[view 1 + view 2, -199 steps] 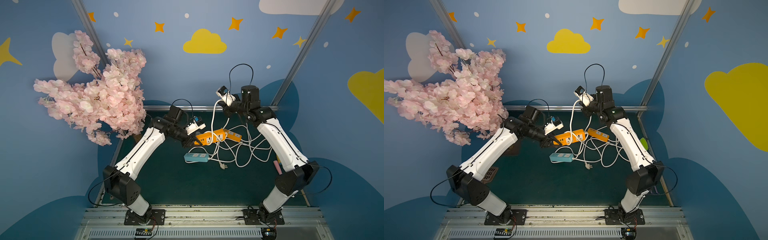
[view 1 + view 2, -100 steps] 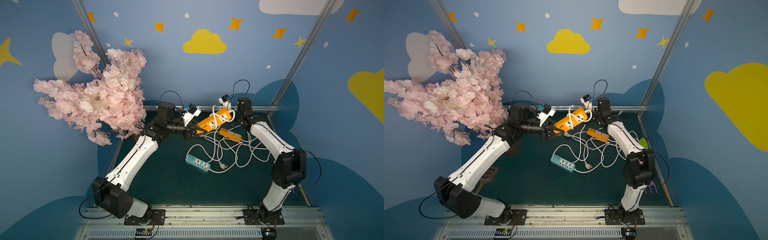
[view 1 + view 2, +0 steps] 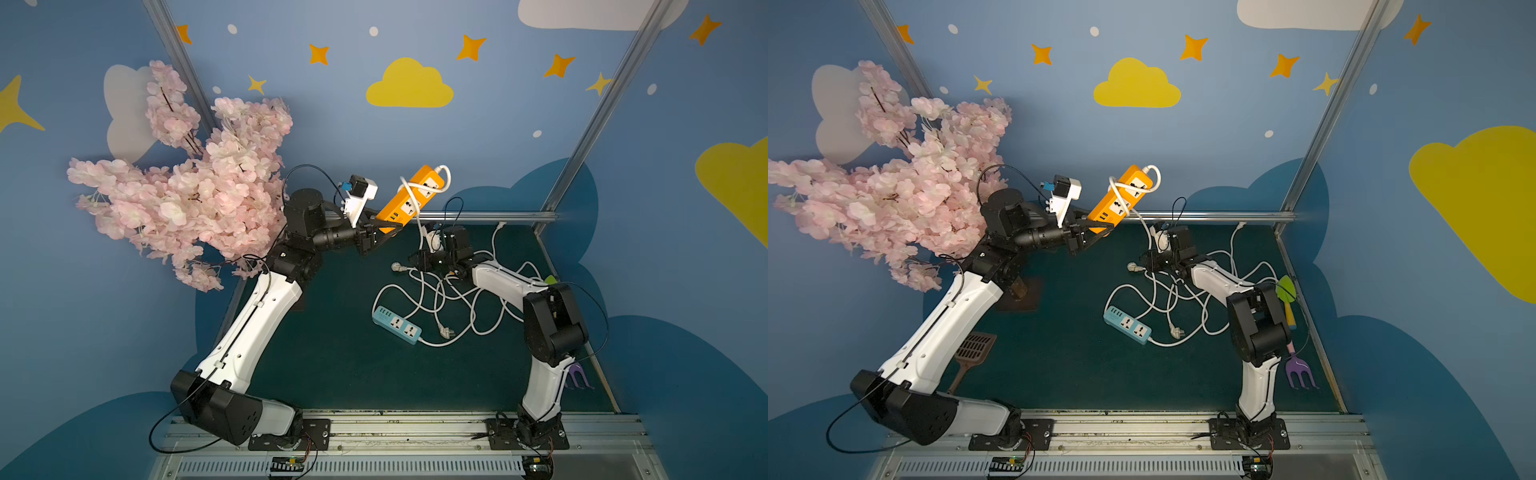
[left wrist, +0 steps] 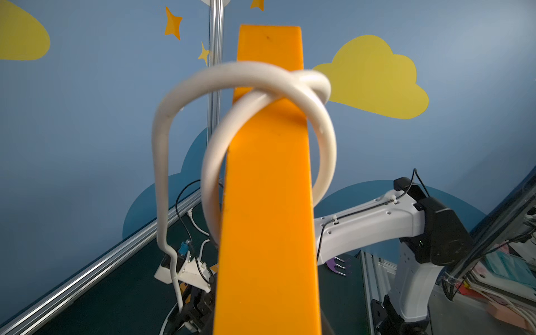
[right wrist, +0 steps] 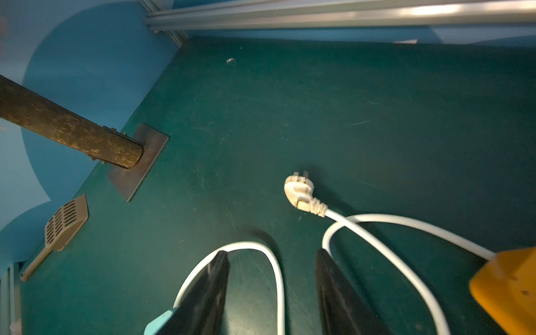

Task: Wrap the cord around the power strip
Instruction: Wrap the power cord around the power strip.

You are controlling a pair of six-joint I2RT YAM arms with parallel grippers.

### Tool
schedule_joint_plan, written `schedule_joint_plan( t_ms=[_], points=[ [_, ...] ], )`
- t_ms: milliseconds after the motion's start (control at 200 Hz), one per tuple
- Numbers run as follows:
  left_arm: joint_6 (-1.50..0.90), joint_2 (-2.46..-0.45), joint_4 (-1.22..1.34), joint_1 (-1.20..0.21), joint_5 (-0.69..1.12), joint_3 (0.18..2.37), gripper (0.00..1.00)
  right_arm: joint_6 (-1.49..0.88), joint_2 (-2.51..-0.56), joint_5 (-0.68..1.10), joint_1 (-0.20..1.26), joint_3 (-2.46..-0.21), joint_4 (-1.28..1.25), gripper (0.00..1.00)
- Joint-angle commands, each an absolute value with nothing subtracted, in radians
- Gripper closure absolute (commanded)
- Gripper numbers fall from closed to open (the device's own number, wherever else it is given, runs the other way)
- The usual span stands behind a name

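My left gripper (image 3: 383,233) is shut on the lower end of an orange power strip (image 3: 415,194), which it holds tilted up in the air near the back rail. In the left wrist view the strip (image 4: 266,203) fills the middle and hides the jaws. A white cord (image 4: 185,95) loops twice loosely around the strip and hangs down to the table. My right gripper (image 5: 271,255) is low over the green table, open, with nothing held between its fingers. The cord's plug (image 5: 300,193) lies just ahead of it. More cord (image 3: 457,299) lies tangled on the table.
A blue power strip (image 3: 397,325) lies mid-table among the cords. A second orange strip (image 5: 504,287) sits beside my right gripper. The blossom tree (image 3: 199,187) stands on a base plate (image 5: 136,162) at the left. A brown scoop (image 3: 973,349), green shovel (image 3: 1286,291) and purple rake (image 3: 1300,374) lie at the table's sides.
My left gripper has raised the orange strip higher toward the back. My right gripper has let go of the cord, opened and dropped low over the table near the plug.
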State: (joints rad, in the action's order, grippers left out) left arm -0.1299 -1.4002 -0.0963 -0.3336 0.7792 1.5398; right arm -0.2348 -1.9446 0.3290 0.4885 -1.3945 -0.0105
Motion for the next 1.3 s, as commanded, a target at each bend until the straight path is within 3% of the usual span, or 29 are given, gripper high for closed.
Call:
schedule_joint_plan(
  t_ms=[0, 65, 125, 295, 420, 601, 896, 1051, 1296],
  points=[
    [-0.135, -1.355, -0.023, -0.317, 0.715, 1.601, 0.98, -0.257, -1.985, 0.234, 0.507, -1.381, 0.021, 0.65],
    [-0.147, -1.35, -0.036, -0.301, 0.655, 1.598, 0.98, -0.208, -1.981, 0.269, 0.515, -1.423, 0.067, 0.88],
    [-0.163, -1.345, -0.037, -0.282, 0.583, 1.584, 0.98, -0.148, -1.954, 0.289, 0.524, -1.511, 0.151, 1.0],
    [-0.249, -1.303, 0.003, -0.211, 0.41, 1.519, 0.98, 0.022, -1.865, 0.252, 0.516, -1.754, 0.363, 1.0],
    [-0.284, -1.286, 0.036, -0.184, 0.413, 1.489, 0.98, 0.145, -1.802, 0.13, 0.501, -1.916, 0.442, 1.0],
    [-0.308, -1.273, 0.071, -0.183, 0.408, 1.479, 0.97, 0.155, -1.722, 0.182, 0.48, -1.997, 0.456, 1.0],
    [-0.42, -1.288, 0.181, -0.178, 0.513, 1.455, 0.97, 0.131, -1.662, 0.25, 0.457, -1.677, 0.438, 1.0],
    [-0.501, -1.304, 0.238, -0.178, 0.578, 1.415, 0.97, 0.069, -1.683, 0.279, 0.425, -1.613, 0.404, 1.0],
    [-0.376, -1.328, 0.097, -0.178, 0.521, 1.443, 0.97, 0.077, -1.65, 0.276, 0.415, -1.522, 0.409, 1.0]
  ],
)
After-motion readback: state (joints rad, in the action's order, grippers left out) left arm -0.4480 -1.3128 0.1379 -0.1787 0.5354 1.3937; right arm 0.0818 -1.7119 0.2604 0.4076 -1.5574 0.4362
